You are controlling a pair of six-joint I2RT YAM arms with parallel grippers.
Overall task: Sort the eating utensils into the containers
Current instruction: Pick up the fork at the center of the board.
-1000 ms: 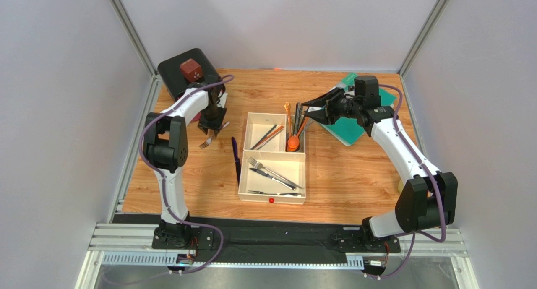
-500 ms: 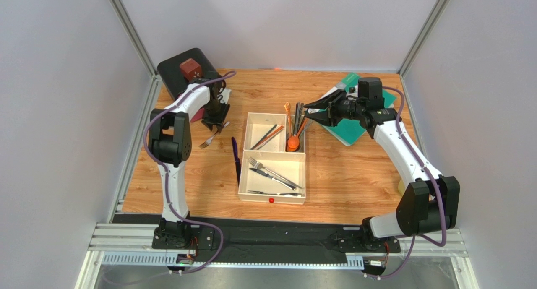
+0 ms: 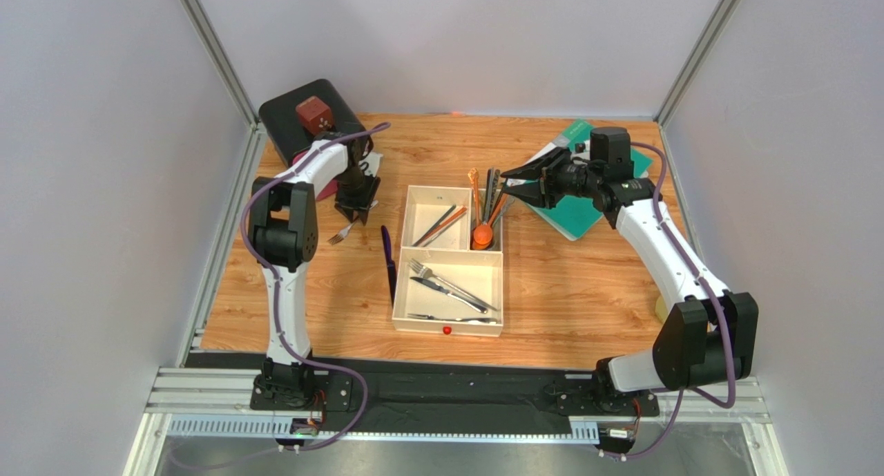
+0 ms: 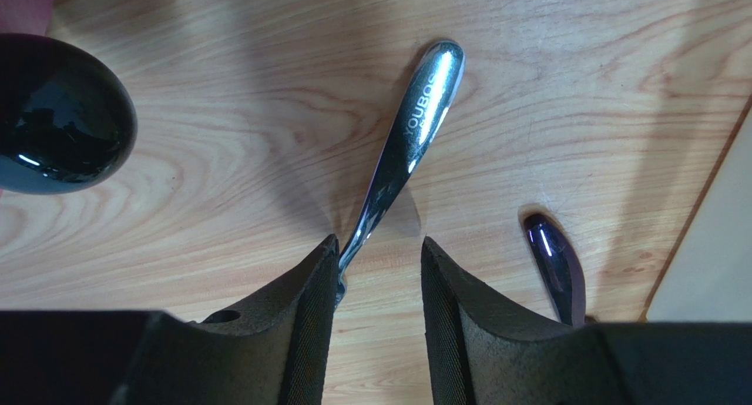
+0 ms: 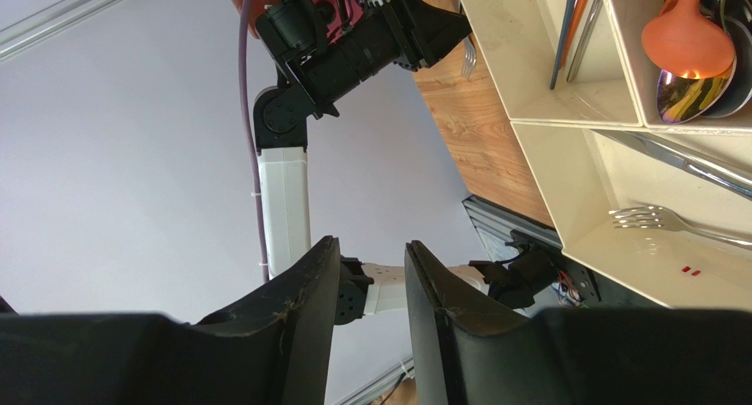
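Observation:
The cream tray (image 3: pixel 447 322) holds chopsticks (image 3: pixel 441 223) in its left small compartment, an orange spoon (image 3: pixel 482 232) with other spoons in the right one, and forks and knives (image 3: pixel 448 285) in the large one. A silver fork (image 3: pixel 340 232) lies on the wood left of the tray, with a blue-purple utensil (image 3: pixel 389 263) beside it. My left gripper (image 3: pixel 352 216) is open and low over the fork's handle (image 4: pixel 413 136), which runs along the left finger (image 4: pixel 304 308). My right gripper (image 3: pixel 508 187) is open and empty, above the tray's far right corner (image 5: pixel 574 114).
A black box (image 3: pixel 291 116) with a red-brown block (image 3: pixel 313 113) on it stands at the back left, close behind my left gripper. A green mat (image 3: pixel 577 208) lies under my right arm. A pale yellow cup (image 3: pixel 660 308) peeks out by the right arm's lower link.
My left gripper has shifted slightly to the right and down, over the fork's handle. My right gripper has drawn back a little to the right. The utensils have not moved.

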